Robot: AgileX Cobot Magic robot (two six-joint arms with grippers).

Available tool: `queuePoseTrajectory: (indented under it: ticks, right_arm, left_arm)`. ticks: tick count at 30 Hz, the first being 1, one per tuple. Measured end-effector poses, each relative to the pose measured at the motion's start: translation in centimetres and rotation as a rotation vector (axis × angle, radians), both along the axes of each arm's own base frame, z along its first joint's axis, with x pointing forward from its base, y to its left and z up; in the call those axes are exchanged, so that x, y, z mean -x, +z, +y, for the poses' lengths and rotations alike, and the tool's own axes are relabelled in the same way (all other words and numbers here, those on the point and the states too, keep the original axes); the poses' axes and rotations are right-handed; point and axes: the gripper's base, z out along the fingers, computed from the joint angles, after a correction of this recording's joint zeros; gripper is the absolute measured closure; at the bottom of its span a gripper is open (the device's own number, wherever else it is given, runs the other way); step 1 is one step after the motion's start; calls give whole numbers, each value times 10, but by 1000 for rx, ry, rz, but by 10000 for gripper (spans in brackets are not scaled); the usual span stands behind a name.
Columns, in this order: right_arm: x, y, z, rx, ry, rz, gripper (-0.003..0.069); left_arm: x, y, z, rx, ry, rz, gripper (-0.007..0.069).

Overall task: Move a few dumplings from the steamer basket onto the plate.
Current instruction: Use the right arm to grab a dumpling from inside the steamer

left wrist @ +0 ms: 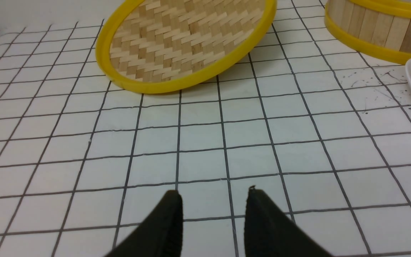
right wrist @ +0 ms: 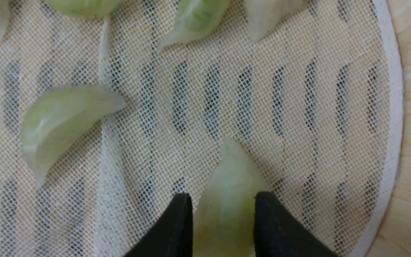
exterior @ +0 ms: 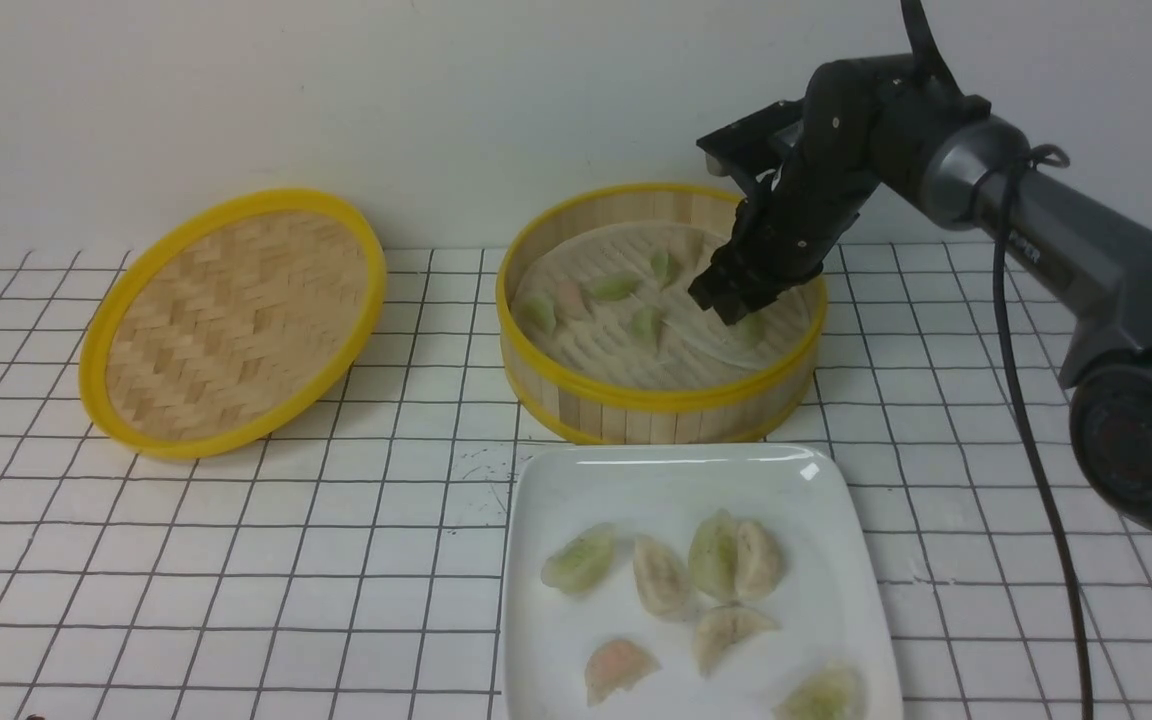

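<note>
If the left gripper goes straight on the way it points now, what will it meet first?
Probably the woven lid, straight ahead of the left gripper. If it tilts down, the table comes first; depth is unclear.

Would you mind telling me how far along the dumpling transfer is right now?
Done: seven dumplings already lie on the plate. In hand: the right gripper, down in the basket, appears to pinch a green dumpling not yet lifted off the liner. Left: carrying it to the plate; about five others lie in the basket. The left gripper is open and idle.
</note>
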Motion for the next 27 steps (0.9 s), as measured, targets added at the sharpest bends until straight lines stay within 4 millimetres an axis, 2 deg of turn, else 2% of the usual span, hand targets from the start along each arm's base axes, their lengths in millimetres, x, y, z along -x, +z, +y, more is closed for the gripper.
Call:
queuePoseTrajectory:
  ticks: [18,27]
  right_arm:
    - [-3,4,-1,24,15,-38,464]
    - [-6,46,-1,1,17,-131,468]
  left_arm:
    - [0,0,0,0,0,0,400]
    - [0,0,0,0,0,0,400]
